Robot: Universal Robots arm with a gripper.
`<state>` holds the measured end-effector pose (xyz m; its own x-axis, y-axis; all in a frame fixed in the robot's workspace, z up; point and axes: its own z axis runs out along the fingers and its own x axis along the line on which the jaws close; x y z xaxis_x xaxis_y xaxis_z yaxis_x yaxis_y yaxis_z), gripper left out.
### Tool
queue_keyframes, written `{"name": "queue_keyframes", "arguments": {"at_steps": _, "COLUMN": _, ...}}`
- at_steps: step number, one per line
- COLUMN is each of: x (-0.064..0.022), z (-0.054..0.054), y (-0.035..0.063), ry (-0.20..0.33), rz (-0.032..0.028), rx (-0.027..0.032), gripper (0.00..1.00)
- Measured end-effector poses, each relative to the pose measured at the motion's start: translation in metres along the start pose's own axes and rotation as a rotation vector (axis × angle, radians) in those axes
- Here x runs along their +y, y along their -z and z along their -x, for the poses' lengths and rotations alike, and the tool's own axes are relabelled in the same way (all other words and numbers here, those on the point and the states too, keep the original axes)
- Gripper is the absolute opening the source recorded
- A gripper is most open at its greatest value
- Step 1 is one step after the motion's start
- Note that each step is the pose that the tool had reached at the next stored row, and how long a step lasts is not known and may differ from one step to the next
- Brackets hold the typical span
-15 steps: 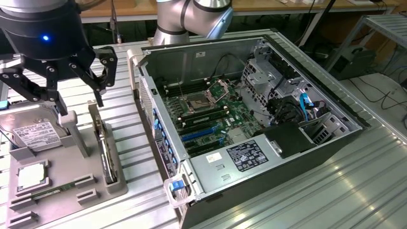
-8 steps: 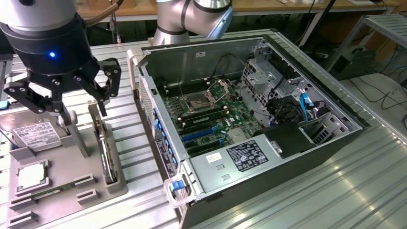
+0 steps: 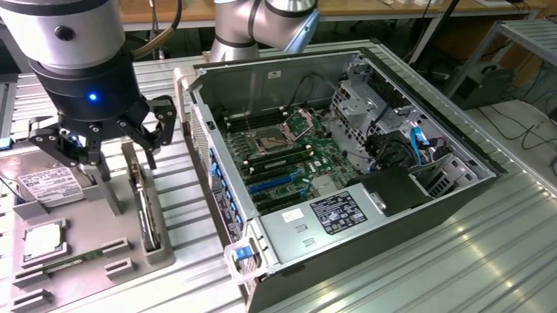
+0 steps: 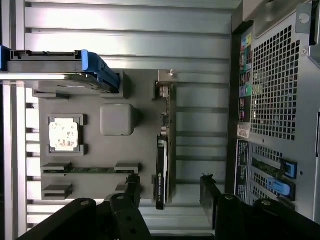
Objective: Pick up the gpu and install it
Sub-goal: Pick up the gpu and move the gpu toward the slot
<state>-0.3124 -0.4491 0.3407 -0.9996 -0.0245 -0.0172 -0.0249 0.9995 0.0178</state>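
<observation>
The gpu (image 3: 148, 218) stands on its long edge in a slot of the grey parts tray (image 3: 91, 228), at the exterior view's left. In the wrist view the gpu (image 4: 161, 170) appears as a thin black strip with its pale metal bracket (image 4: 165, 87) at the far end. My gripper (image 3: 124, 166) hangs above the tray, over the card's near end, with its jaws open. In the wrist view the gripper (image 4: 171, 189) straddles the card, one black finger (image 4: 133, 187) on each side and clear of it. Nothing is held.
The open computer case (image 3: 348, 150) lies beside the tray, motherboard (image 3: 287, 156) facing up with blue slots (image 3: 270, 182); its rear grille (image 4: 280, 90) borders the tray. On the tray (image 4: 142, 150) lie a hard drive (image 3: 48, 182), a processor (image 4: 64, 134) and a memory stick (image 4: 90, 170).
</observation>
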Motion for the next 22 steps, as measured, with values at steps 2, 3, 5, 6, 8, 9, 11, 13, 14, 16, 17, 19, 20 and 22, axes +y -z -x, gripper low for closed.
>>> {"name": "queue_keyframes", "arguments": {"at_steps": 2, "x": -0.0001, "z": 0.0, "y": -0.0036, "ry": 0.0, "rz": -0.0003, "rx": 0.0, "gripper": 0.6}}
{"name": "queue_keyframes", "arguments": {"at_steps": 3, "x": -0.0002, "z": 0.0, "y": -0.0055, "ry": 0.0, "rz": -0.0005, "rx": -0.0001, "gripper": 0.6}}
{"name": "queue_keyframes", "arguments": {"at_steps": 5, "x": -0.0002, "z": 0.0, "y": -0.0087, "ry": 0.0, "rz": -0.0011, "rx": 0.0, "gripper": 0.6}}
{"name": "queue_keyframes", "arguments": {"at_steps": 6, "x": -0.0003, "z": 0.0, "y": -0.0102, "ry": 0.0, "rz": -0.0013, "rx": 0.0001, "gripper": 0.6}}
{"name": "queue_keyframes", "arguments": {"at_steps": 8, "x": -0.0003, "z": 0.0, "y": -0.0141, "ry": 0.0, "rz": -0.0014, "rx": 0.0001, "gripper": 0.6}}
{"name": "queue_keyframes", "arguments": {"at_steps": 9, "x": -0.0004, "z": 0.0, "y": -0.0161, "ry": 0.0, "rz": -0.0014, "rx": 0.0, "gripper": 0.6}}
{"name": "queue_keyframes", "arguments": {"at_steps": 11, "x": -0.0004, "z": 0.0, "y": -0.0198, "ry": 0.0, "rz": -0.0014, "rx": 0.0, "gripper": 0.6}}
{"name": "queue_keyframes", "arguments": {"at_steps": 13, "x": -0.0005, "z": 0.0, "y": -0.0236, "ry": 0.0, "rz": -0.0014, "rx": 0.0, "gripper": 0.6}}
{"name": "queue_keyframes", "arguments": {"at_steps": 14, "x": -0.0005, "z": 0.0, "y": -0.0252, "ry": 0.0, "rz": -0.0013, "rx": 0.0, "gripper": 0.6}}
{"name": "queue_keyframes", "arguments": {"at_steps": 16, "x": -0.0006, "z": 0.0, "y": -0.0292, "ry": 0.003, "rz": -0.0013, "rx": 0.0, "gripper": 0.6}}
{"name": "queue_keyframes", "arguments": {"at_steps": 17, "x": -0.0006, "z": 0.0, "y": -0.0311, "ry": 0.004, "rz": -0.0013, "rx": 0.0, "gripper": 0.6}}
{"name": "queue_keyframes", "arguments": {"at_steps": 19, "x": -0.0001, "z": 0.0, "y": -0.0347, "ry": 0.007, "rz": -0.0013, "rx": 0.0002, "gripper": 0.6}}
{"name": "queue_keyframes", "arguments": {"at_steps": 20, "x": 0.0001, "z": 0.0, "y": -0.0367, "ry": 0.008, "rz": -0.0012, "rx": 0.0001, "gripper": 0.6}}
{"name": "queue_keyframes", "arguments": {"at_steps": 22, "x": 0.0004, "z": 0.0, "y": -0.0406, "ry": 0.009, "rz": -0.0011, "rx": 0.0, "gripper": 0.6}}
